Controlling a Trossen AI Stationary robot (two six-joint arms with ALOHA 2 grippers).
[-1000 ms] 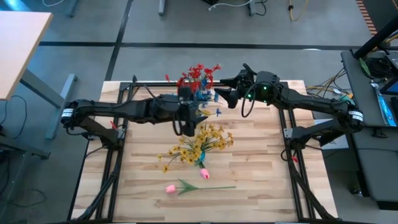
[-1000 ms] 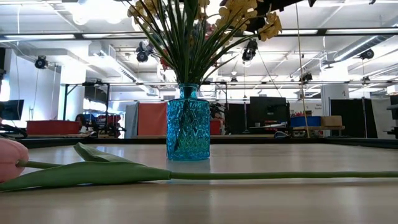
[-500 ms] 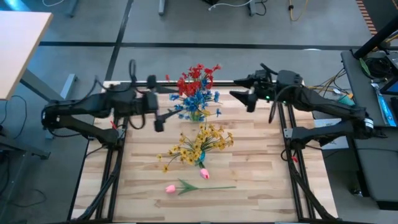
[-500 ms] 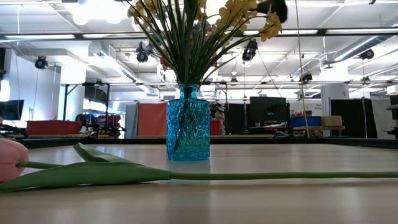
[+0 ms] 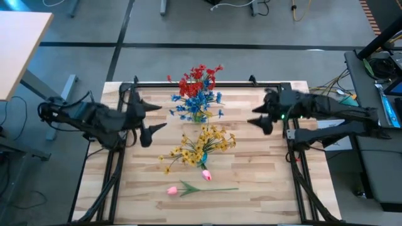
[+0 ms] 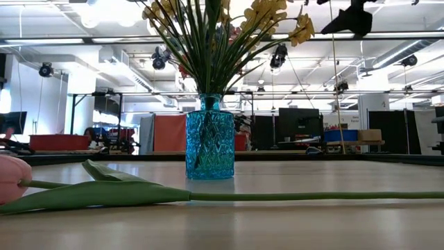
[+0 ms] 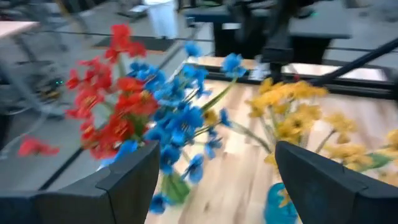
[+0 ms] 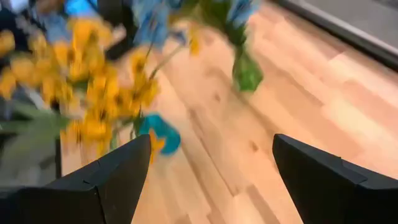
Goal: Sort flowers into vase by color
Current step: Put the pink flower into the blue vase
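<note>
1. Near the middle of the worktop (image 5: 264, 182), a blue vase (image 6: 209, 137) holds the yellow flowers (image 5: 202, 145); toward the far edge, a second vase holds the red flowers (image 5: 198, 78) and blue flowers (image 5: 198, 102) together, so the sorting looks unfinished.
2. Toward the near edge, a pink tulip (image 5: 172, 189) lies flat on its stem, in no vase; another pink bud (image 5: 205, 175) sits just beside the yellow bunch.
3. The left end effector (image 5: 149, 120) hangs over the left edge, released and empty; the right end effector (image 5: 260, 115) over the right edge is likewise spread and grasps nothing. Both stand well apart from the flowers, probably between picks.
4. The low view alone shows the vase's cut-glass pattern and upright stance; the high view alone shows how the colours are spread.
</note>
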